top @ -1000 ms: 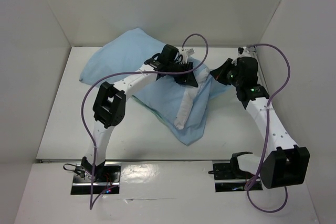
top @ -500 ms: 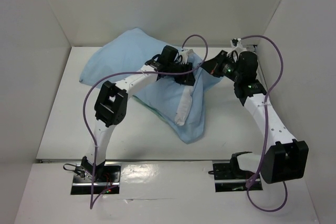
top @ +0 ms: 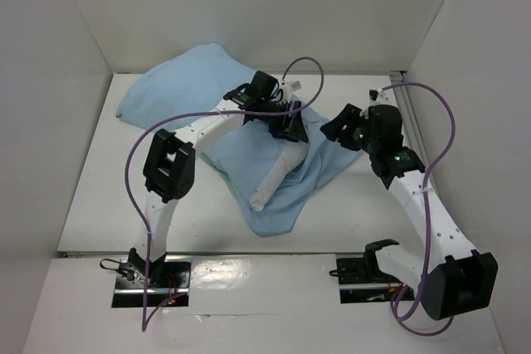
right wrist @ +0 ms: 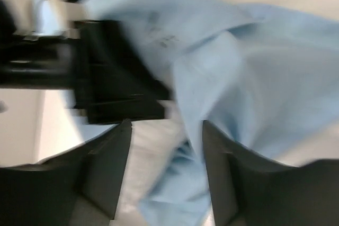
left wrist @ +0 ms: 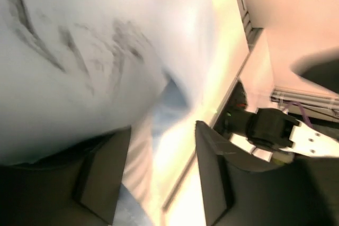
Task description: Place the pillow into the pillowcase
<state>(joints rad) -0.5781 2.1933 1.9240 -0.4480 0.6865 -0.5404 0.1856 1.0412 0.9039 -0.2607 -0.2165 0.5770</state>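
Hovering half-open — right tool [right wrist: 165,130] beside pillowcase [right wrist: 275,78].

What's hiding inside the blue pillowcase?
A white pillow: one end pokes out of the pillowcase. The rest is covered by the blue cloth, so how far in it reaches cannot be seen.

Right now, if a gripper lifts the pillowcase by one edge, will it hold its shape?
Likely not: the pillowcase lies in soft folds and creases, so it should hang limp. It looks thin, so probably light, though a pinch may catch only one layer. The pillow showing at its middle may drag.
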